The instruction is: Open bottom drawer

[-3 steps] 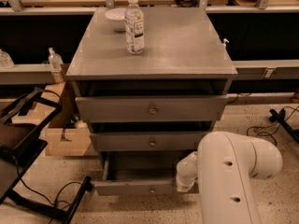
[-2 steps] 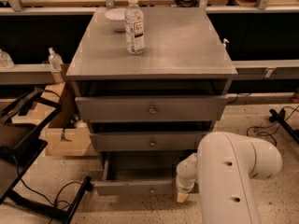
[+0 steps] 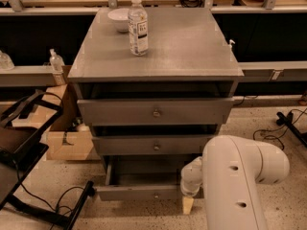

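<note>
The grey metal cabinet (image 3: pixel 182 47) has three drawers. The bottom drawer (image 3: pixel 129 192) is the lowest one. It stands pulled out toward me, with its dark inside showing behind its flat front and its small round knob (image 3: pixel 156 194). My gripper (image 3: pixel 188 203) hangs at the end of the white arm (image 3: pixel 240 176), just right of the bottom drawer's front and close to the floor. The arm hides the drawer's right end. The middle drawer (image 3: pixel 124 145) and top drawer (image 3: pixel 120 111) are each out a little.
A water bottle (image 3: pixel 138 25) and a white bowl (image 3: pixel 118 18) stand on the cabinet top. A cardboard box (image 3: pixel 67 145) and a black frame (image 3: pixel 19 152) are on the left. Cables (image 3: pixel 276 131) lie on the floor at right.
The gripper has opened wider beside the bottom drawer's front. The drawer front sits where it did before.
</note>
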Tool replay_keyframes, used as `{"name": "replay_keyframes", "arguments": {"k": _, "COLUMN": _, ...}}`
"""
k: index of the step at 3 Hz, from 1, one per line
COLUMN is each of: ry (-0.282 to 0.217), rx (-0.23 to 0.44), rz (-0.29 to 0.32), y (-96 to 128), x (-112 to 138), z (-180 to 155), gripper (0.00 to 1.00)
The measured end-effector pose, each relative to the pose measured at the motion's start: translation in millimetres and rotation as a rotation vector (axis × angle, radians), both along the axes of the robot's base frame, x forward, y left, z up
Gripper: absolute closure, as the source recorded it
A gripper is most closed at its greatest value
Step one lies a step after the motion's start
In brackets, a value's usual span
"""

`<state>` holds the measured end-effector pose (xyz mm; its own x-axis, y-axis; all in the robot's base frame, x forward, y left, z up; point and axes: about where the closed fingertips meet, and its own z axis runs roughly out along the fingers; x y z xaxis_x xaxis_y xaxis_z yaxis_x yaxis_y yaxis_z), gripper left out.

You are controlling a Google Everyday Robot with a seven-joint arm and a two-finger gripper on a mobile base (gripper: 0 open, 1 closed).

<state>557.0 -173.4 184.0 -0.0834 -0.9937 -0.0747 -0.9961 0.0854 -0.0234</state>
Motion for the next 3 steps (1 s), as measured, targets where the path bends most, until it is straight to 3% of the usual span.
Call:
{"name": "replay_keyframes", "arguments": {"k": 1, "ry": 0.003, "rx": 0.0, "rz": 0.0, "y": 0.1, "x": -1.5, "z": -1.3, "gripper": 0.26}}
{"name": "replay_keyframes", "arguments": {"k": 3, "ry": 0.093, "rx": -0.021, "rz": -0.076, "y": -24.4, "x": -49.2, "z": -7.0, "gripper": 0.72}}
